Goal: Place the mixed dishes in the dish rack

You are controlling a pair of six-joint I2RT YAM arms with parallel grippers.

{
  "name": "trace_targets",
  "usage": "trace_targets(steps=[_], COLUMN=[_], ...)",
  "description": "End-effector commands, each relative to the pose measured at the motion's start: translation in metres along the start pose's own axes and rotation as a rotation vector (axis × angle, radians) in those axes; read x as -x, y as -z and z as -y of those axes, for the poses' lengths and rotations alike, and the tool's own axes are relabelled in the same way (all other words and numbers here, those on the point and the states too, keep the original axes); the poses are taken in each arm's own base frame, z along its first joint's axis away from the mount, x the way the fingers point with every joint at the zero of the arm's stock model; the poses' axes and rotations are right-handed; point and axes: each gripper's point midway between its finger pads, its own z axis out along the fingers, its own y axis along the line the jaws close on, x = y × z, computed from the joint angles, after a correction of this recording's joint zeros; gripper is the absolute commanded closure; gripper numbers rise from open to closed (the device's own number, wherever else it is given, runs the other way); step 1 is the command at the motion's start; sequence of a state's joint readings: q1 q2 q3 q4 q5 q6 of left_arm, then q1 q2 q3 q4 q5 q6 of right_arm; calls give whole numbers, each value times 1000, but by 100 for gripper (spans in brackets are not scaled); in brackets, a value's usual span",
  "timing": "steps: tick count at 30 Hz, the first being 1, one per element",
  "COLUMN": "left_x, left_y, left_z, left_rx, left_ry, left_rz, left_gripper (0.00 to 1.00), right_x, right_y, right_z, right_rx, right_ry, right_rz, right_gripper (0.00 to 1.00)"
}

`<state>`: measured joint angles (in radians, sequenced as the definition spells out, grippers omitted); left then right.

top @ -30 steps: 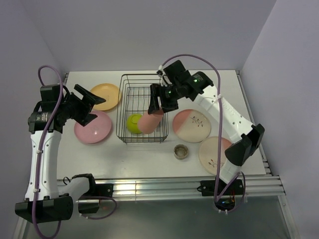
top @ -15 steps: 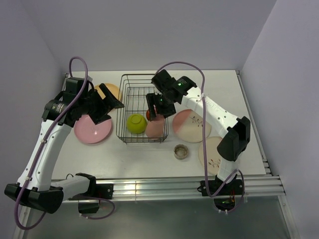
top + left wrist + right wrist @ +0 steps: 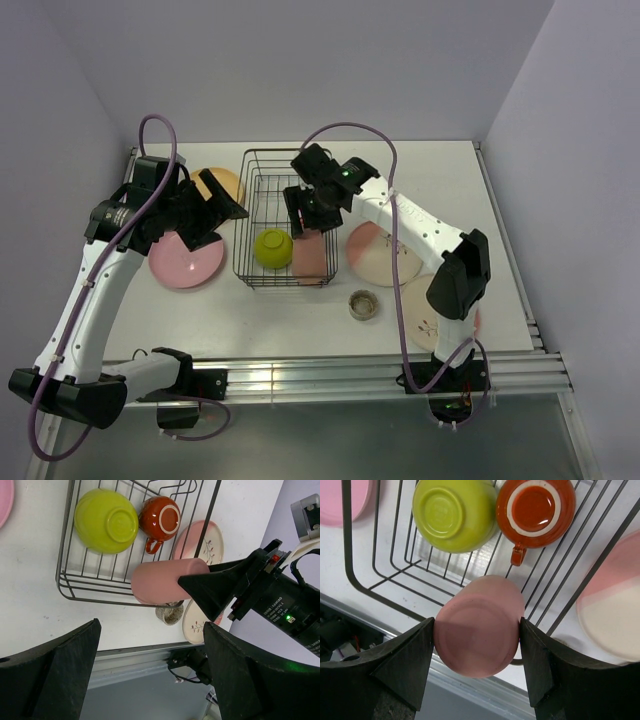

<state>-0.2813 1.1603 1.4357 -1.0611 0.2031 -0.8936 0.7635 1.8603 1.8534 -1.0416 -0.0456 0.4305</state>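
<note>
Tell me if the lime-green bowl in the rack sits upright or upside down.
Upside down: the lime-green bowl shows its ringed base to both wrist cameras, lying inside the dish rack.

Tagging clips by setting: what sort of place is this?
Probably a lab test cell, not a kitchen: a white table boxed in by blank walls, robot arms bolted to a metal rail, and a wire dish rack with dishes.

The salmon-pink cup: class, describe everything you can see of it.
A plain, matte salmon-pink cup, ceramic-looking, cylindrical, no handle visible. The right gripper clamps its sides between both fingers, flat base toward the wrist camera. It hangs tilted at the near right corner of the dish rack; whether it touches the wire is unclear.
</note>
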Motion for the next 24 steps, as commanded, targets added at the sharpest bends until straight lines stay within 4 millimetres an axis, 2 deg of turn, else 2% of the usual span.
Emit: trace_targets(steps=[1,9,18,24], left_x=[3,-1,-6,-9], left_y=[6,8,8,10], left_z=[4,1,-2,-5], left_rx=[-17,-17,-18,-15], left_ry=[-35,-37,-45,-44], left_rz=[22,14,2,-2], left_gripper=[10,10,10,10], right_x=[-24,-1,1,4], right_y=[-17,-17,-35,-38], right_z=[13,16,17,11], right_rx=[-108,-150,-161,-134], right_ry=[44,74,85,102], right_rz=[-92,-32,-46,-9], right_gripper=[100,100,100,100])
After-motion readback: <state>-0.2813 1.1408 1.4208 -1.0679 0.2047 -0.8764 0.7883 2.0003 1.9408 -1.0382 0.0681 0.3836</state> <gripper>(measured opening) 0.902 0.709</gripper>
